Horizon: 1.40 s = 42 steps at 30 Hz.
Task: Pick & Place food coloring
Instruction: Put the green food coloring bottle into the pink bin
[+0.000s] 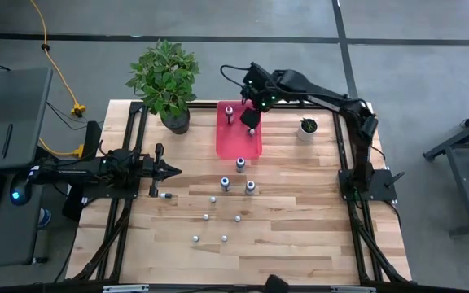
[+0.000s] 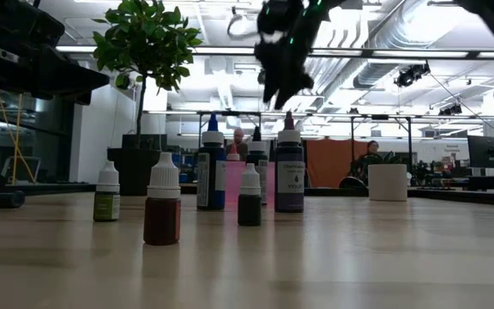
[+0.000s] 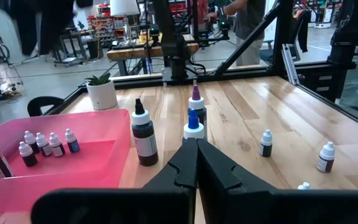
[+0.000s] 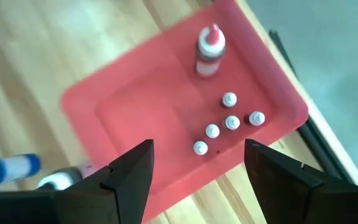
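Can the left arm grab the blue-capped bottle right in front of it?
Probably yes. The left gripper points at the blue-capped bottle with bare table between them, but its fingers are shut and must open first.

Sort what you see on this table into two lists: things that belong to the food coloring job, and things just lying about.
Job:
- bottles on the table
- bottles in the tray
- pink tray
- right claw, open above the tray
- left claw, shut, waiting at the table's left

Lying about:
- large plant
- white pot
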Available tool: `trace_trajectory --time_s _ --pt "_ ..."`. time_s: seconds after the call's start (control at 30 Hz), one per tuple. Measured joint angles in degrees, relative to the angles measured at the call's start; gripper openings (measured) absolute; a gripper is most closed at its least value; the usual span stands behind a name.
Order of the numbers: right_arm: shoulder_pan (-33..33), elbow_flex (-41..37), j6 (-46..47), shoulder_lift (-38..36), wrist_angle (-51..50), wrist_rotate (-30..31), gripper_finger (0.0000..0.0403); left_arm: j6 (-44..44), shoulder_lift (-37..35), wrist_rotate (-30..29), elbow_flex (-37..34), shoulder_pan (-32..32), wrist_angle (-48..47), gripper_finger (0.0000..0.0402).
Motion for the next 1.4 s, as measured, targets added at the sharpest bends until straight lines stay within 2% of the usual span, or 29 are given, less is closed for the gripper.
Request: trace_trajectory --time_s 0.2,0.47,0.7,0.97,1.2,1.4 --pt "6.23 0.00 -1.51 -5.00 -0.66 0.38 0.0239 0.00 0.01 0.00 0.00 -0.01 0.00 0.0000" --pt "16.09 -0.04 -1.17 -5.50 -0.84 -0.18 0.0239 0.01 0.00 0.00 0.00 -0.01 0.00 0.0000" --pt "23.28 -0.07 0.88 -3.83 -0.78 0.10 0.0239 0.00 0.00 0.00 -0.01 0.00 0.00 0.0000" --pt "28.29 -0.07 4.87 -0.46 3.01 -0.45 0.0238 0.02 0.00 0.00 -0.01 0.00 0.00 0.0000" --pt "34.90 -0.07 5.14 1.89 1.88 -1.11 0.0238 0.02 0.01 0.00 0.00 -0.01 0.00 0.0000" --pt "39.96 -0.07 4.66 4.66 0.80 0.98 0.0238 0.01 0.00 0.00 -0.02 -0.01 0.00 0.0000"
